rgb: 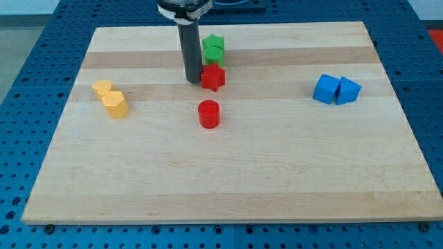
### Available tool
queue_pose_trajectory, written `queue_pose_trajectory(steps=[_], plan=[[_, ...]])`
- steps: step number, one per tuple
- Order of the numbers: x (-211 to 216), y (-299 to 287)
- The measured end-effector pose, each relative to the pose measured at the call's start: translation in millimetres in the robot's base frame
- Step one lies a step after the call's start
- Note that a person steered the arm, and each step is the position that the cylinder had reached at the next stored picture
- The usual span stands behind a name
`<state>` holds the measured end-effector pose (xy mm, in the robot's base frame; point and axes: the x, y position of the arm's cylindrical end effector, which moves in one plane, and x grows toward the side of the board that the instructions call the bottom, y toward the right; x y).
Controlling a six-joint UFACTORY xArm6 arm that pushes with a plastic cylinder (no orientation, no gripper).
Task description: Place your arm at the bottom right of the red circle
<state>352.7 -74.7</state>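
A pale wooden board fills most of the frame, lying on a blue perforated table that shows around its edges. The dark rod comes down from the top centre of the frame, and my tip rests on the board in the upper middle. There are no fingers on this arm, only the plain rod, so nothing opens or closes and nothing is held.

At the right of the frame sit two blue blocks touching each other: a blue cube and, on its right, a blue wedge-like block. At the left are two yellow blocks, also touching: a yellow hexagonal block and a smaller yellow block just above and left of it, its shape hard to make out.

Near the top centre stand two green blocks, one behind the other: a green star-like block and a green block just below it. Directly under them is a red star-shaped block, just beside my tip on its right, close to touching or touching.

The red circle, a short cylinder, lies in the middle of the frame, below and slightly right of my tip and clearly apart from it. So my tip stands at the circle's upper left.
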Motion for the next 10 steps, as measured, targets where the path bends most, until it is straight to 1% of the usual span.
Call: queue_pose_trajectory(steps=[1,2,3,4,5,6,7,8,9,10], plan=[[6,-30],[61,-40],[80,-40],[144,-37],[184,-28],[191,-6],[192,55],[184,55],[134,55],[123,55]])
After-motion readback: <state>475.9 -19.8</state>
